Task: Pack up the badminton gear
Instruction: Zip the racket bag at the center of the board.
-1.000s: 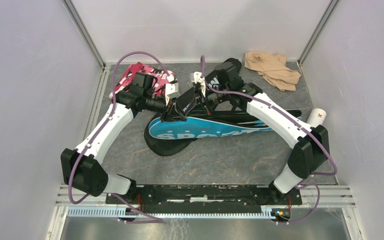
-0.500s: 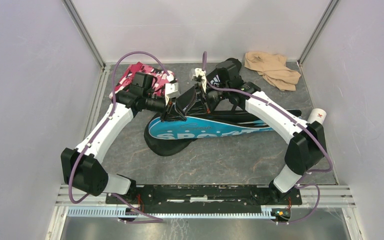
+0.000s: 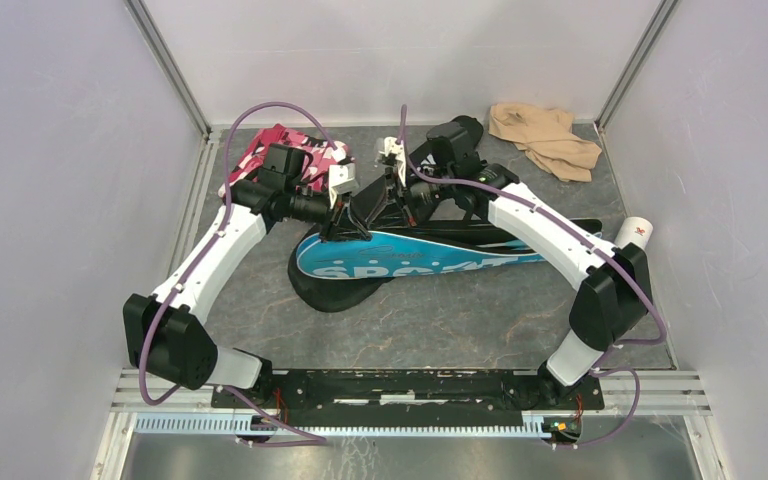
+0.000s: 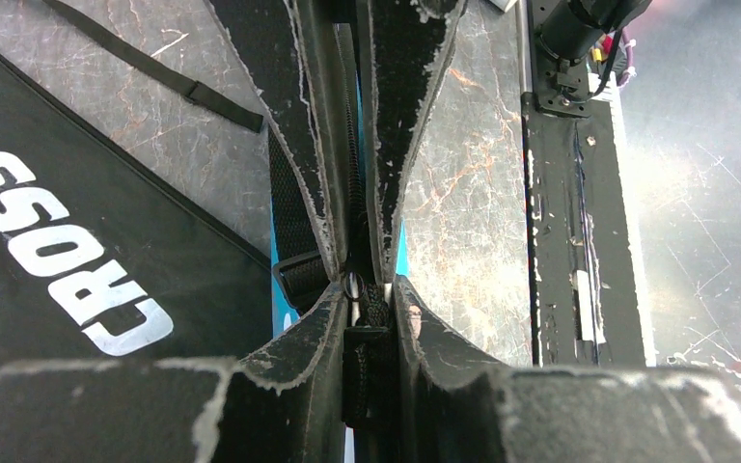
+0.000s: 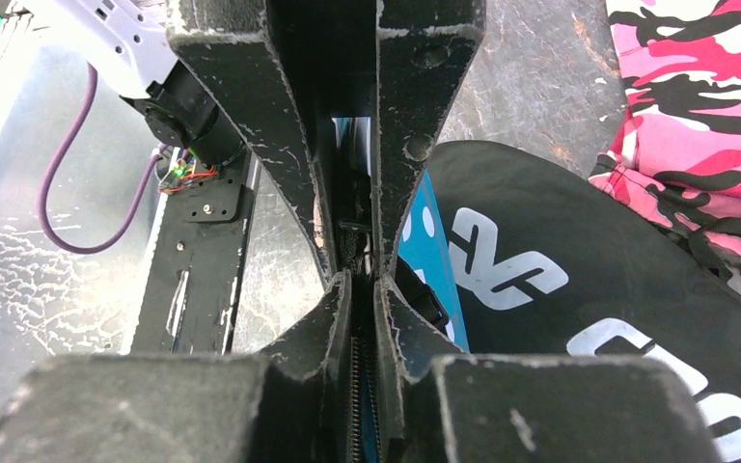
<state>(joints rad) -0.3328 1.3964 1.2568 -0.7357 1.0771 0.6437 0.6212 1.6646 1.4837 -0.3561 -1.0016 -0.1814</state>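
Blue SPORT cover [image 3: 410,262] stands on its long edge mid-counter [image 3: 440,330], partly over the black CROSSWAY cover [image 4: 48,222]. At its upper edge the tools meet: left tool [image 4: 369,289] nipped tight on the cover by the zipper, right tool at the zip pull [image 4: 362,371]. We judge this the zipper step. Next, slide the pull along while the left tool anchors the cover.

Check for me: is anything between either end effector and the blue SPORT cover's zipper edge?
Nothing visible. The left end effector and right end effector are both pinched on the blue SPORT cover along its zipper, tips almost meeting. The black CROSSWAY cover lies alongside, not between them.
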